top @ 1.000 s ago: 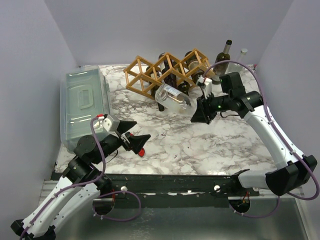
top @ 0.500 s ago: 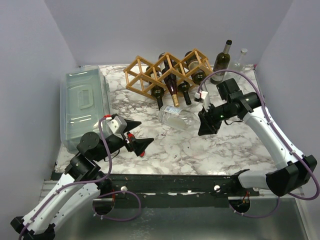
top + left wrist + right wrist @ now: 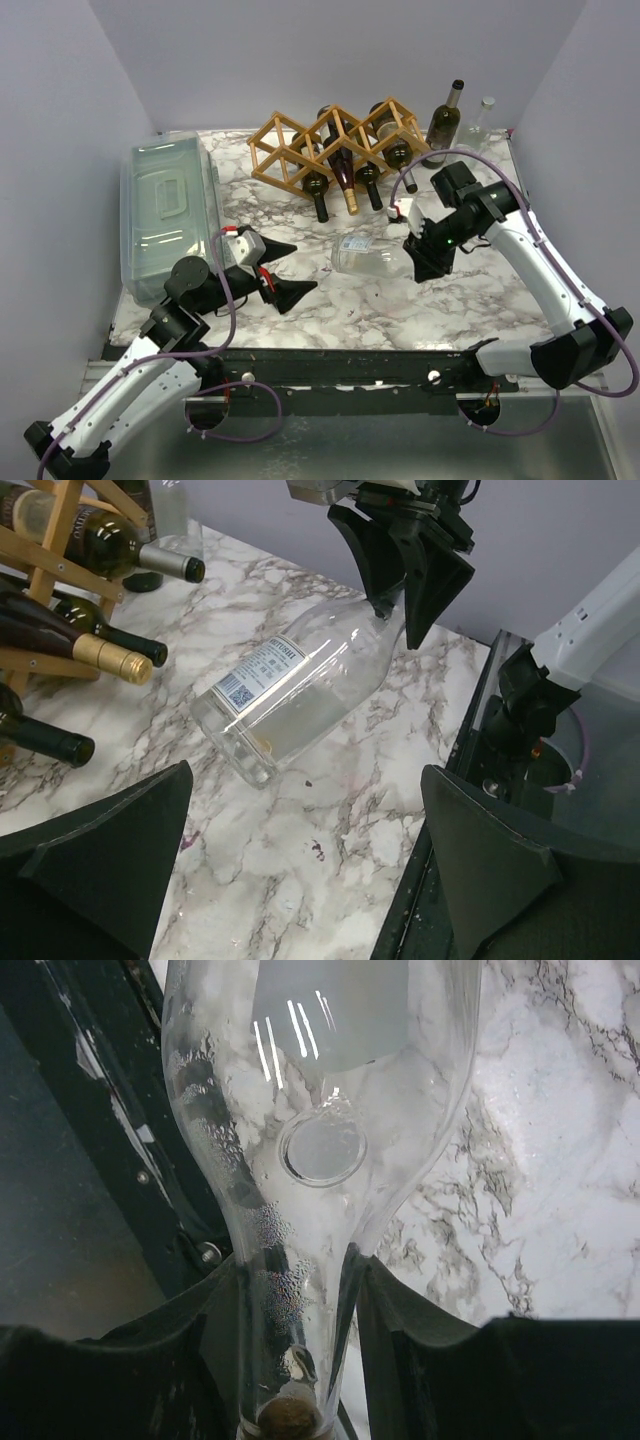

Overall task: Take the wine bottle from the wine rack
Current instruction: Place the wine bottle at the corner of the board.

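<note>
A clear glass wine bottle (image 3: 368, 253) with a white label lies low over the marble, out of the tan lattice wine rack (image 3: 330, 143). It also shows in the left wrist view (image 3: 300, 695) and the right wrist view (image 3: 320, 1130). My right gripper (image 3: 415, 255) is shut on its neck; the black fingers (image 3: 400, 1330) clamp the neck above the cork. My left gripper (image 3: 285, 268) is open and empty, near the front left, pointing at the bottle's base. The rack holds several dark bottles (image 3: 345, 180).
A clear lidded plastic bin (image 3: 168, 210) sits at the left. A dark green bottle (image 3: 445, 110) and a small clear bottle (image 3: 480, 115) stand at the back right. The table's front edge (image 3: 340, 350) runs in front of my left gripper.
My right gripper has carried the clear bottle away from the rack, forward and down toward the marble. My left gripper has moved right, toward the bottle.
</note>
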Tool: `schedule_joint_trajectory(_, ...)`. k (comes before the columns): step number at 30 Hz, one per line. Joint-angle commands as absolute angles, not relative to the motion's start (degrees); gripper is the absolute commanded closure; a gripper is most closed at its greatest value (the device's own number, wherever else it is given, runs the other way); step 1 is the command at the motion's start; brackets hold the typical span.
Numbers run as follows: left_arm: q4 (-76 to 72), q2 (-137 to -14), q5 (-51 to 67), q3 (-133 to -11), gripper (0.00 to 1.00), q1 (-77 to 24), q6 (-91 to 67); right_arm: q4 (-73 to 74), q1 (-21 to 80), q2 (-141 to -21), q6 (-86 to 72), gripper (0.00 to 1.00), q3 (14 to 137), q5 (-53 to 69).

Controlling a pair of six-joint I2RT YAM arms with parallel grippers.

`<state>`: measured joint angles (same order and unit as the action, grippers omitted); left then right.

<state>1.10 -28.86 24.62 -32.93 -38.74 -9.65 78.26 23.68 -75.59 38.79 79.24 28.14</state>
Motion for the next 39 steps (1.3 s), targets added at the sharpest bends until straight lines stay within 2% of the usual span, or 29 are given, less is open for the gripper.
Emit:
schedule_joint_trajectory(1, -4.0, -31.0, 29.5, -30.9, 0.01, -38.8, -11.1, 78.4, 24.3, -75.2, 43.3, 1.0, 83.7, 29.5)
schedule_joint_trajectory(7, -7.6, -33.4, 29.1, -29.0, 0.01, -41.2, -9.8, 81.3, 24.8, -76.7, 44.9, 1.0, 84.4, 25.2)
schedule_joint_trajectory(24, -14.4, -44.0, 13.8, -24.6, 0.01, -54.1, 3.8, 81.4, 28.7, -79.6, 42.9, 1.0, 84.8, 13.0)
schedule_joint_trajectory(39, -25.0, -51.8, 6.3, -19.6, 0.01, -60.6, 13.5, 81.5, 34.2, -84.2, 40.0, 1.0, 86.9, 3.2)
